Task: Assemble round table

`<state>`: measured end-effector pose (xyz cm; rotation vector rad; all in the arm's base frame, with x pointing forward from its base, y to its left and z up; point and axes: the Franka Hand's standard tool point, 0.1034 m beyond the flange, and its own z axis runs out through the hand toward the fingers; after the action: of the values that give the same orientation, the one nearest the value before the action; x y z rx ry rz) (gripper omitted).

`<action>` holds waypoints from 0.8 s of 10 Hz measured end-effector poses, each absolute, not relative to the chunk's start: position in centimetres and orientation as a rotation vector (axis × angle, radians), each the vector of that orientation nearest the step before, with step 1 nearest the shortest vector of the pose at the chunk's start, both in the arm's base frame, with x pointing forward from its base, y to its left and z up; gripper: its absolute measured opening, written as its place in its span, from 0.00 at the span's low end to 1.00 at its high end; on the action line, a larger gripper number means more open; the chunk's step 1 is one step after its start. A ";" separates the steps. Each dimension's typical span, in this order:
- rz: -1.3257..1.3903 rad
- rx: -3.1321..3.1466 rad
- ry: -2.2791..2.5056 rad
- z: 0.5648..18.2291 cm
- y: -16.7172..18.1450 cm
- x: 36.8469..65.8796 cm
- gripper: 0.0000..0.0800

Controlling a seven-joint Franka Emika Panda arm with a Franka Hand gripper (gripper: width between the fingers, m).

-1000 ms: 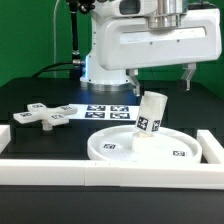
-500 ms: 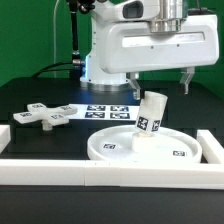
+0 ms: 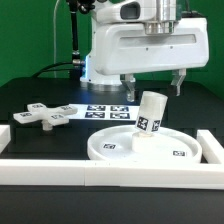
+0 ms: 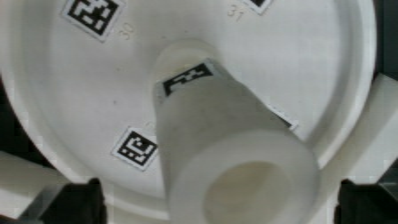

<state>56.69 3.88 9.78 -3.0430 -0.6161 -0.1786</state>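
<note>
The large rimmed disc (image 3: 115,147) lies flat on the black table. The short cylindrical leg (image 3: 150,118) stands in its central hub, leaning toward the exterior view's right. My gripper (image 3: 154,82) is open and empty, just above the leg's top, with one finger on each side. In the wrist view the disc (image 4: 107,90) fills the picture. The leg (image 4: 240,165) rises toward the camera between my dark fingertips (image 4: 71,200), which do not touch it. The cross-shaped foot (image 3: 45,114) lies flat at the exterior view's left.
The marker board (image 3: 108,111) lies behind the disc. White border rails run along the front (image 3: 100,172) and the exterior view's right (image 3: 211,146). The robot's white base (image 3: 100,60) stands behind the marker board.
My gripper has shifted slightly toward the exterior view's left and a little lower, coming over the leg. The disc, leg and foot have not moved.
</note>
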 end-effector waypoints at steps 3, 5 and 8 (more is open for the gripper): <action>-0.177 -3.043 -0.626 9.4 3.4 56.7 0.81; -0.176 -3.043 -0.626 9.3 3.4 56.7 0.65; -0.175 -3.042 -0.625 9.3 3.4 56.7 0.51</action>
<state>56.67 3.38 9.30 -3.0424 -0.6246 -0.1752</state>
